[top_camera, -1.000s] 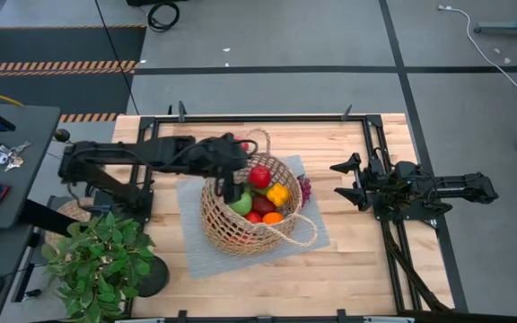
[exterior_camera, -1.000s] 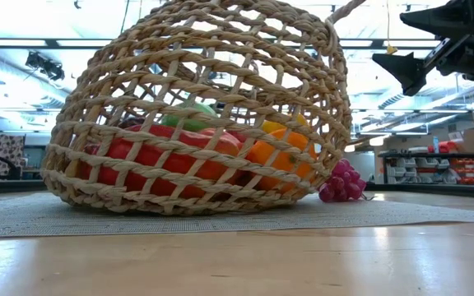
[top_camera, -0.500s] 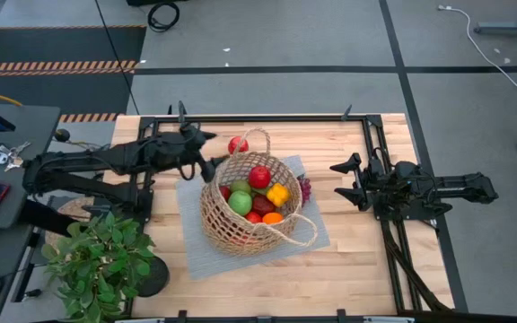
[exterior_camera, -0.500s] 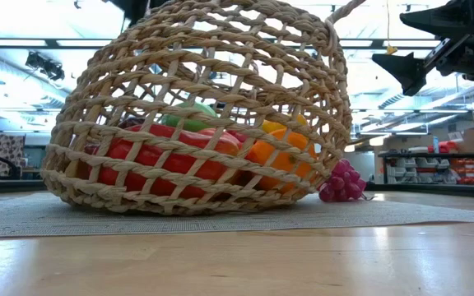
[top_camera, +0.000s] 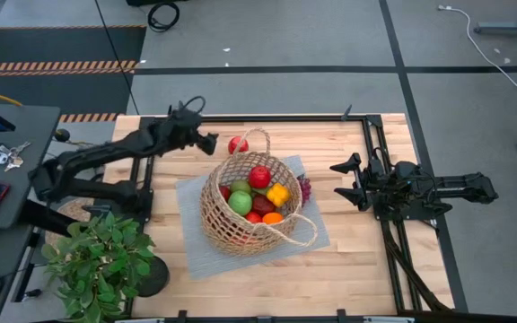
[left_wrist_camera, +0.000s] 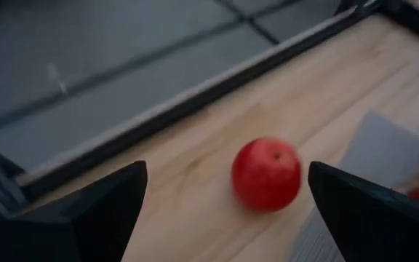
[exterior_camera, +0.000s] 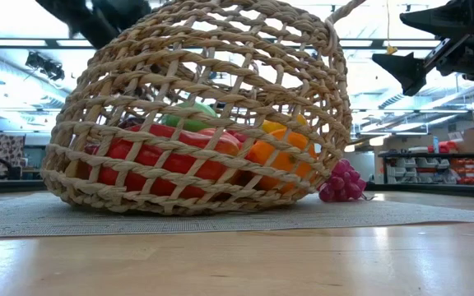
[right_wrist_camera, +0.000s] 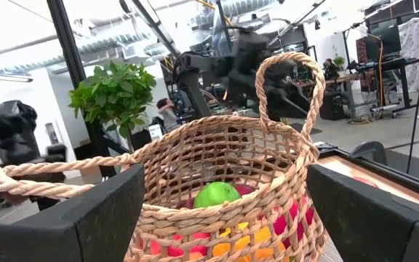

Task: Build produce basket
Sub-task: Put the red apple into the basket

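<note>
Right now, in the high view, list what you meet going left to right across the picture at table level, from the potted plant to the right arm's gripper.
Potted plant → left gripper, open → red apple on the table → basket → purple grapes → right gripper, open.

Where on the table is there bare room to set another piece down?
Bare wood runs along the near edge below the grey mat, and between the mat and the open right gripper. It is crowded at the far edge, where a red apple lies between the open left gripper and the basket, and by the potted plant.
</note>
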Motion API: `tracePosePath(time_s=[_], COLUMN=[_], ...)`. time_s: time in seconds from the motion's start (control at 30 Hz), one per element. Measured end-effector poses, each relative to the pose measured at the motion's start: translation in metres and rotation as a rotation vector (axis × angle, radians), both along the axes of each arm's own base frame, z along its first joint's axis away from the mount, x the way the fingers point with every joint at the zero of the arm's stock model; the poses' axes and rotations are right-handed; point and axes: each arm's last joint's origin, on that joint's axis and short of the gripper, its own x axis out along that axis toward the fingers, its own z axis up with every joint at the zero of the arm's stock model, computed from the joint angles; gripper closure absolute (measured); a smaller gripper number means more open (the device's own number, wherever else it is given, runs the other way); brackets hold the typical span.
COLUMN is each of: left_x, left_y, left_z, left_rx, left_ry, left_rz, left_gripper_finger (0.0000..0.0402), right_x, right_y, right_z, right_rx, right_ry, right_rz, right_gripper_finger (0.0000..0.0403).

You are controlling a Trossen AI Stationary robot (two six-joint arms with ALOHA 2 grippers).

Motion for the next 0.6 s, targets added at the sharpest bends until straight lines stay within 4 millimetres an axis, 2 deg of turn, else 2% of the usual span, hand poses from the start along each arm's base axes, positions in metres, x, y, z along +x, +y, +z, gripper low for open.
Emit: tracePosePath(time_s=[0.17, 0.27, 0.4, 0.6], left_x=[0.000, 0.004, 0.022, 0.059], left_y=[0.042, 0.060, 0.075, 0.097], left_z=[-0.029, -0.040, -0.046, -0.042], left_rx=[-0.215, -0.328, -0.421, -0.444], left_ry=[-0.007, -0.020, 0.003, 0.085], left_rz=[0.001, -0.036, -0.077, -0.154], left_gripper_finger=[0.0015, 0.0015, 0.0015, 0.0015], right_x=[0.000, 0.000, 0.000, 0.000], right_y=[0.000, 0.000, 0.000, 0.000], right_z=[0.000, 0.000, 0.000, 0.000], right_rx=[0.000, 0.000, 0.000, 0.000], right_ry=[0.000, 0.000, 0.000, 0.000], right_rz=[0.000, 0.000, 0.000, 0.000], right_gripper_finger=[0.0018, 0.0018, 0.0018, 0.0018])
